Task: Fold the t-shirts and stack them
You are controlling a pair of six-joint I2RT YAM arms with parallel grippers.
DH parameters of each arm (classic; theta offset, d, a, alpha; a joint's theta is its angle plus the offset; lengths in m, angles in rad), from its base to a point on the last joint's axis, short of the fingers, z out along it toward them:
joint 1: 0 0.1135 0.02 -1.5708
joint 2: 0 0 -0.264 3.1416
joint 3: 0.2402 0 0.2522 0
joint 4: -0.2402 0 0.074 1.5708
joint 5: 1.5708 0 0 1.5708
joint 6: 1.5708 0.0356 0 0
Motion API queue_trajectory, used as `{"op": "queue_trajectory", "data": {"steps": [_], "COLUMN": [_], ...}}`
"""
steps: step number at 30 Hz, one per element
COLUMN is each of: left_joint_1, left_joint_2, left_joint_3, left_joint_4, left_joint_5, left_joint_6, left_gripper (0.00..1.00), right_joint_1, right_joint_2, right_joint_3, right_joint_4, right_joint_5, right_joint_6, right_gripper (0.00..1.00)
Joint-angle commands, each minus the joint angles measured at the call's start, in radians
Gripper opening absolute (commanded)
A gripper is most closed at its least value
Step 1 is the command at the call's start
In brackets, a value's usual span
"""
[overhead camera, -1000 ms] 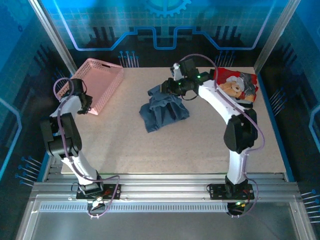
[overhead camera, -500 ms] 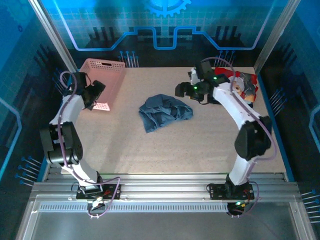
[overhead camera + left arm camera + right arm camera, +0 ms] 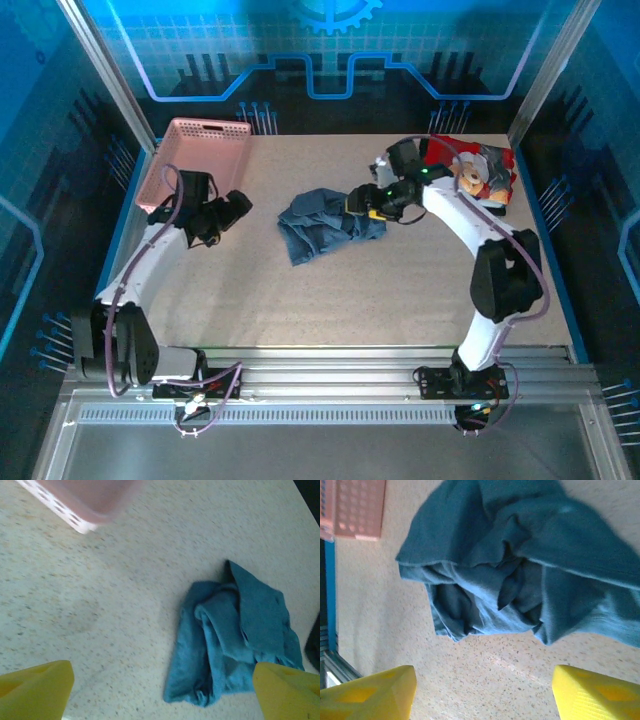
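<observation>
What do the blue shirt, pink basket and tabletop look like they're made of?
Blue shirt: soft matte cloth, likely cotton knit; it slumps in loose folds with a stitched hem.
Pink basket: seemingly rigid moulded plastic, smooth, with a regular grid of holes.
Tabletop: hard speckled beige surface with faint sheen, perhaps laminate or stone-look composite; cannot tell which.

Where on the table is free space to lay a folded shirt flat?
The widest bare table lies between the crumpled blue shirt and the near edge. A smaller strip runs along the far side, between the pink basket and the teddy-bear shirt. The far right corner is crowded.
</observation>
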Motion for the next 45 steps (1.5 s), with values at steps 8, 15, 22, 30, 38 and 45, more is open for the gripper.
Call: {"op": "queue_trajectory", "data": {"steps": [8, 15, 22, 30, 38, 45], "left_joint_1": [-0.287, -0.359, -0.364, -0.368, -0.37, -0.368], "left_joint_2": [-0.035, 0.147, 0.333, 0.436, 0.477, 0.521], "left_joint_3": [-0.228, -0.169, -0.108, -0.06, -0.043, 0.0], "left_joint_4": [0.128, 0.272, 0.302, 0.309, 0.319, 0.284], "left_joint_5": [0.075, 0.119, 0.13, 0.07, 0.038, 0.007], "left_joint_6": [-0.12, -0.126, -0.123, -0.136, -0.144, -0.122], "left_gripper": [0.71, 0.66, 0.61, 0.55, 0.45, 0.18], "right_joint_1": [0.064, 0.067, 0.08, 0.089, 0.125, 0.152], "right_joint_2": [0.171, 0.259, 0.342, 0.389, 0.371, 0.397], "right_joint_3": [0.068, 0.147, 0.254, 0.284, 0.24, 0.286], "right_joint_4": [0.107, 0.103, 0.043, 0.024, 0.014, -0.015], "right_joint_5": [-0.027, 0.022, 0.039, 0.061, 0.094, 0.125], "right_joint_6": [-0.074, -0.119, -0.148, -0.163, -0.204, -0.21], "right_gripper": [0.65, 0.58, 0.51, 0.49, 0.48, 0.17]}}
